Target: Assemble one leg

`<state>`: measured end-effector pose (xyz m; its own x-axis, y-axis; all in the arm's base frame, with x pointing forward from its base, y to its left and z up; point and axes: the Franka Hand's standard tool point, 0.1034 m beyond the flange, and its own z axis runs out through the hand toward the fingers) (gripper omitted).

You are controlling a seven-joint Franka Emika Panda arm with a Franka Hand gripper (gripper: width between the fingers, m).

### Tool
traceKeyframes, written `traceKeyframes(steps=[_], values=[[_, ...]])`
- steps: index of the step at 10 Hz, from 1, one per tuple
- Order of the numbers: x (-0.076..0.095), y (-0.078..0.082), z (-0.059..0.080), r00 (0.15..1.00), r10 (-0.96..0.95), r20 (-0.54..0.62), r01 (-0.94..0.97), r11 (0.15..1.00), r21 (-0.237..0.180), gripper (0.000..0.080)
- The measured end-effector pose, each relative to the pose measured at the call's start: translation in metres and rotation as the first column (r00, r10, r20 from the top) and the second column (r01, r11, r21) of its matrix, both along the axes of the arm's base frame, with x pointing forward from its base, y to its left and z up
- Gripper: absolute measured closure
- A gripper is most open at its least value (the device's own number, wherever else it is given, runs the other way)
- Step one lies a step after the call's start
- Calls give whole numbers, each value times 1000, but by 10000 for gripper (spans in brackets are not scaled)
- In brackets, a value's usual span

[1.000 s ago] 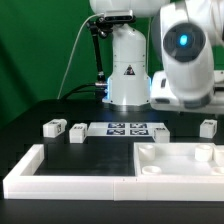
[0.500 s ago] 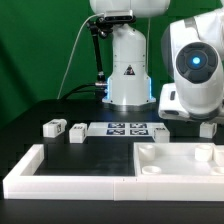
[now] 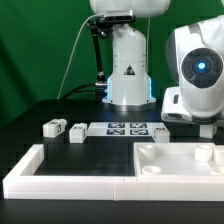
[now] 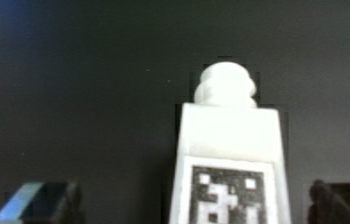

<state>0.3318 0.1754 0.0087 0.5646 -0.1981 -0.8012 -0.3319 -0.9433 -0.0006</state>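
In the wrist view a leg (image 4: 230,140), a stubby white block with a rounded peg end and a black-and-white tag, lies on the black table. My gripper (image 4: 190,205) is open above it. One dark fingertip (image 4: 39,200) stands on each side, well apart from the block. In the exterior view my arm (image 3: 200,75) hangs over the leg at the far right (image 3: 208,128); the fingers are hidden there. Three more legs lie in the row: two at the left (image 3: 54,127) (image 3: 77,132) and one past the marker board (image 3: 160,131).
The marker board (image 3: 125,128) lies mid-table before the robot base (image 3: 128,70). A large flat white square piece with round corner holes (image 3: 185,165) lies front right. A long white L-shaped border rail (image 3: 50,178) runs along the front left.
My arm has swung toward the exterior view's right and sunk a little, ending over the rightmost leg. The parts on the table have not moved.
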Motion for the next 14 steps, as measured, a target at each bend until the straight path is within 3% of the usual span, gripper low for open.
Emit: traceKeyframes(steps=[1,2,3,9,11,14], values=[[0,0,0,1000,1,0,-1,1000,1,408],[0,0,0,1000,0,0,0,1000,1,408],[0,0,0,1000,0,0,0,1000,1,512],[1,-2,2,1000,7,2,-7,1000,10,512],[15,-18,34,1000,19,15,-20,998,53,512],[30,-29,69,999,3,44,-5,998,60,512]])
